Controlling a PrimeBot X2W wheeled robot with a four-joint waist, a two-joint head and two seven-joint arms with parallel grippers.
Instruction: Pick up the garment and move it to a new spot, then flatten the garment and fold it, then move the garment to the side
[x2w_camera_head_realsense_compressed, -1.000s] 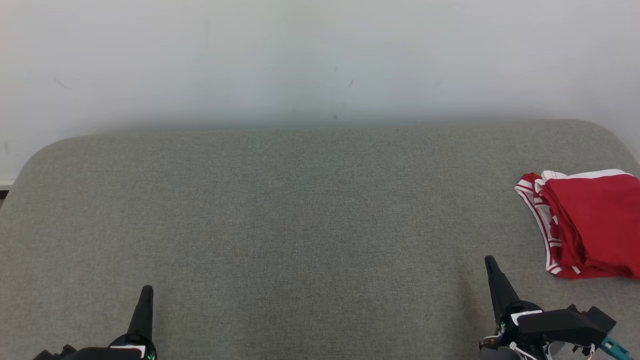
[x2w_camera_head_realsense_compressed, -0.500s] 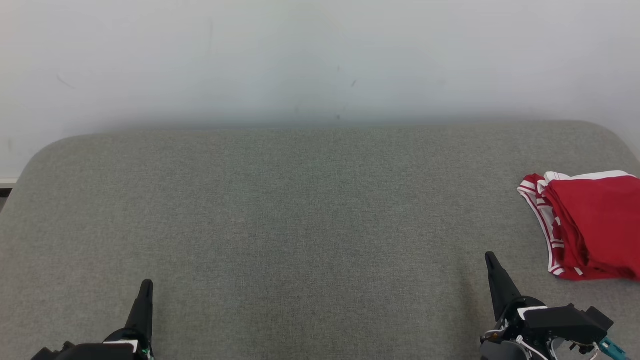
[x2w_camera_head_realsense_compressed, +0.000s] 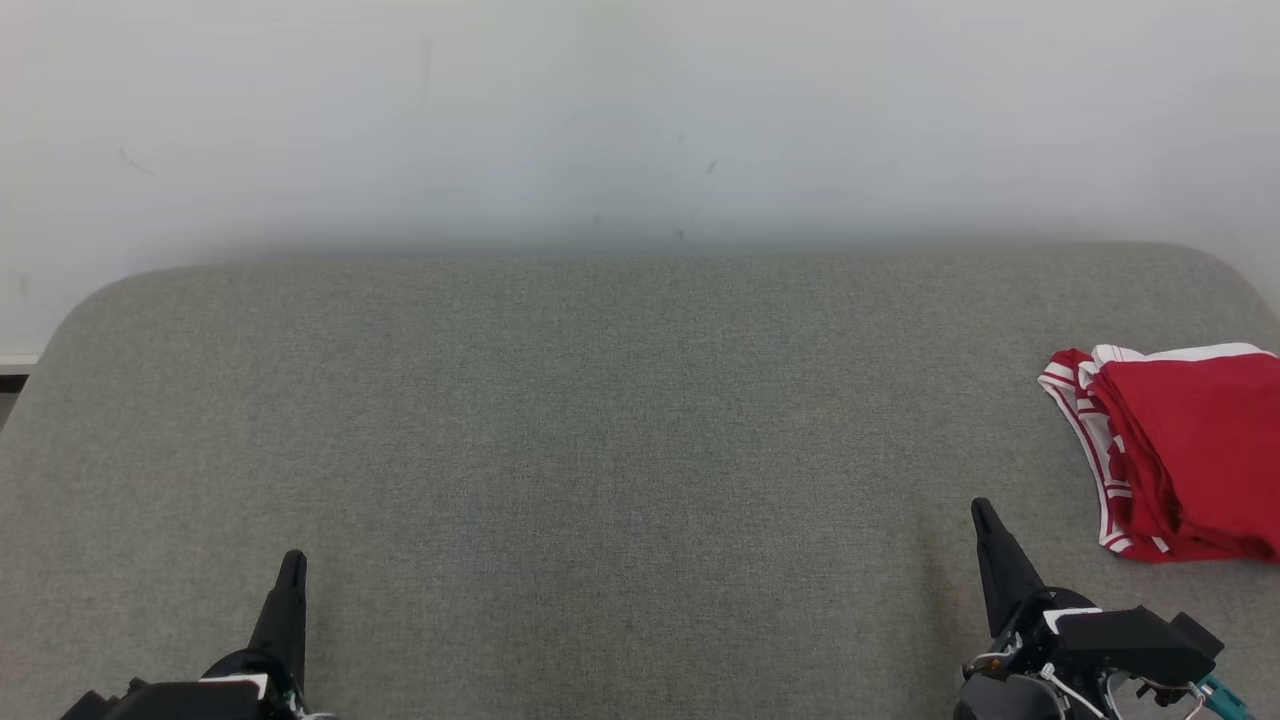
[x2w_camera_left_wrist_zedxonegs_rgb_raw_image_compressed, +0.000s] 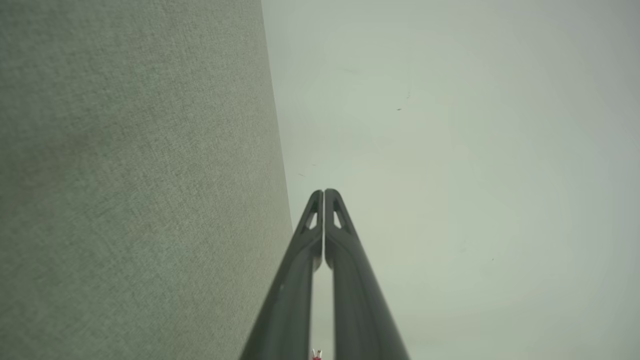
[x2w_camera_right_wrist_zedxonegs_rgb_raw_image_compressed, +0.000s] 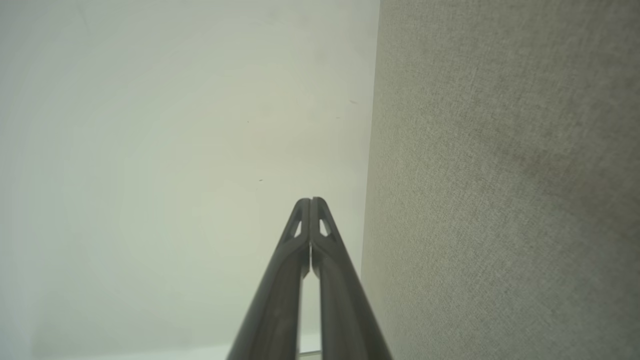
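Garment (x2w_camera_head_realsense_compressed: 1185, 450) lies on the table (x2w_camera_head_realsense_compressed: 600, 420) at its right side, partly cut off by the head view's edge. Wall (x2w_camera_head_realsense_compressed: 640, 120) stands behind the table. Left gripper (x2w_camera_head_realsense_compressed: 292, 560) is at the near left and right gripper (x2w_camera_head_realsense_compressed: 980, 510) at the near right, both over the table. Garment lies right of and beyond the right gripper, apart from it.

— Are there any words or numbers to read here?

— No, none can be read.

— What about the red garment (x2w_camera_head_realsense_compressed: 1195, 450)?

— Its striped band (x2w_camera_head_realsense_compressed: 1100, 445) has a few white marks on the red. They are too small and too bent to tell if they are letters.

— Where is that band?

— It lies to the right of the jaws of the right gripper (x2w_camera_head_realsense_compressed: 982, 512), a bit past their tips and apart from them.
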